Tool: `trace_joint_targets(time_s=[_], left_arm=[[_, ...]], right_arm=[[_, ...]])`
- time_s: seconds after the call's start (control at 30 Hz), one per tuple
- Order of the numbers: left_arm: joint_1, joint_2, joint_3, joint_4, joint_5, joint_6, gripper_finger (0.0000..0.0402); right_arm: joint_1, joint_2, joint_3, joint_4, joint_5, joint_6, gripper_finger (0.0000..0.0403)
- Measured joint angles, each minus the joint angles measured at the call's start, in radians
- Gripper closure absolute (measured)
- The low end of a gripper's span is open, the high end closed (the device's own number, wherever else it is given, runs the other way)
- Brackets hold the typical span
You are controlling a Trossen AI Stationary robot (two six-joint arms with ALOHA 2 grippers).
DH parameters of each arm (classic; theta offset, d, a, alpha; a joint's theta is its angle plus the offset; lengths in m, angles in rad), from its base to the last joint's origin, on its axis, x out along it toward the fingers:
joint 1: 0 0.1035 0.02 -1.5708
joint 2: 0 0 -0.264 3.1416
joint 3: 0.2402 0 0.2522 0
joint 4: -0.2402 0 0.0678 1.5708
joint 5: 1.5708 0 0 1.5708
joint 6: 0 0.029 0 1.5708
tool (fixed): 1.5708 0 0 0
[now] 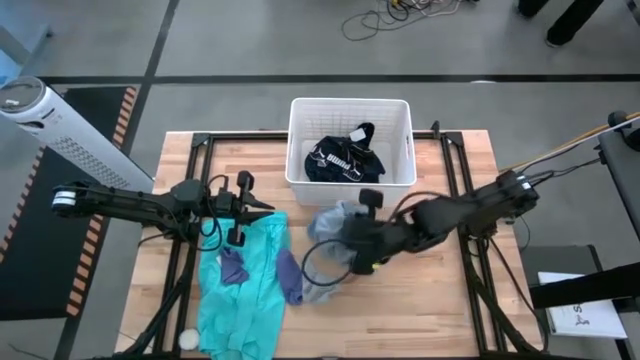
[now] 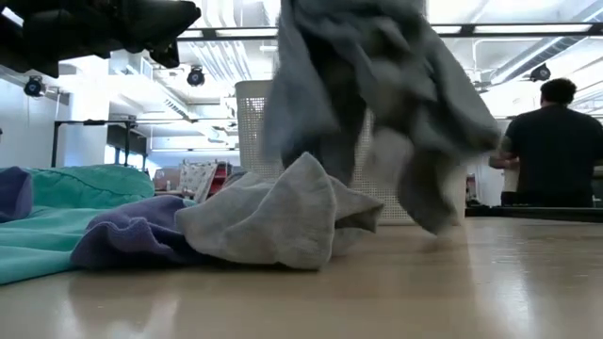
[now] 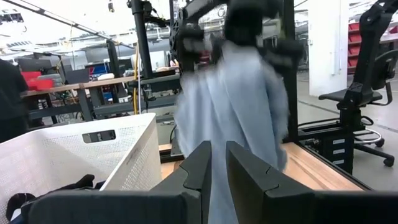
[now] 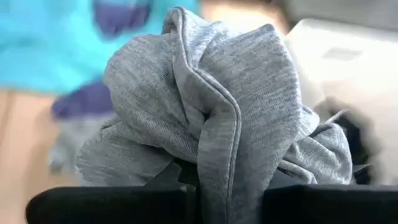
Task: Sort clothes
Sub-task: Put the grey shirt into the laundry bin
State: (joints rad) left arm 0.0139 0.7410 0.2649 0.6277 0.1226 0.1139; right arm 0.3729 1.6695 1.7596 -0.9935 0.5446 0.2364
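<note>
My right gripper [image 1: 352, 243] is shut on the grey garment [image 1: 328, 228] near the table's middle, just in front of the white basket [image 1: 300, 150]. The dark white-printed garment [image 1: 343, 160] lies in the basket. The large turquoise garment [image 1: 250, 295] lies spread on the table's left half, with purple pieces [image 1: 232, 266] [image 1: 290, 276] on it and beside it. My left gripper [image 1: 268, 207] hovers over the turquoise garment's far edge, fingers [image 3: 202, 165] nearly together and empty. No navy patterned garment shows. My right gripper holds a bunched fold of the grey garment [image 4: 214, 143], several layers, between its two fingers. The fingers come from the table's right side, slanting down. The garment hangs below the gripper [image 2: 367, 94], and its lower end [image 2: 283, 221] hangs clear of the table.
The basket stands at the table's far middle. A black metal frame [image 1: 200, 150] runs along the table's edges. A white tower fan [image 1: 60, 130] stands off the far left corner. A person [image 2: 551, 141] stands beyond the table. Bare wood [image 1: 420, 300] lies at the near right.
</note>
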Motion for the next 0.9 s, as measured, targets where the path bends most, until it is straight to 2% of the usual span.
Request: trace_joint_targets(time_s=[0.23,0.4,0.5,0.63,0.73,0.9], left_arm=[[0.0,0.0,0.0,0.001,0.0,0.002,0.0367],[0.0,0.0,0.0,0.0,0.0,0.005,0.0367],[0.0,0.0,0.0,0.0,0.0,0.005,0.0367],[0.0,0.0,0.0,0.0,0.0,0.004,0.0367],[0.0,0.0,0.0,0.0,0.0,0.004,0.0367],[0.0,0.0,0.0,0.0,0.0,0.004,0.0367]], right_arm=[[-0.009,0.014,0.273,0.013,0.228,-0.263,0.0379],[-0.045,0.017,0.424,0.161,0.322,-0.508,0.0379],[-0.088,0.017,0.495,0.241,0.322,-0.637,0.0379],[-0.187,0.017,0.558,0.27,0.298,-0.732,0.0379],[-0.283,0.013,0.567,0.247,0.255,-0.729,0.0379],[-0.459,0.019,0.561,0.105,0.067,-0.614,0.0379]])
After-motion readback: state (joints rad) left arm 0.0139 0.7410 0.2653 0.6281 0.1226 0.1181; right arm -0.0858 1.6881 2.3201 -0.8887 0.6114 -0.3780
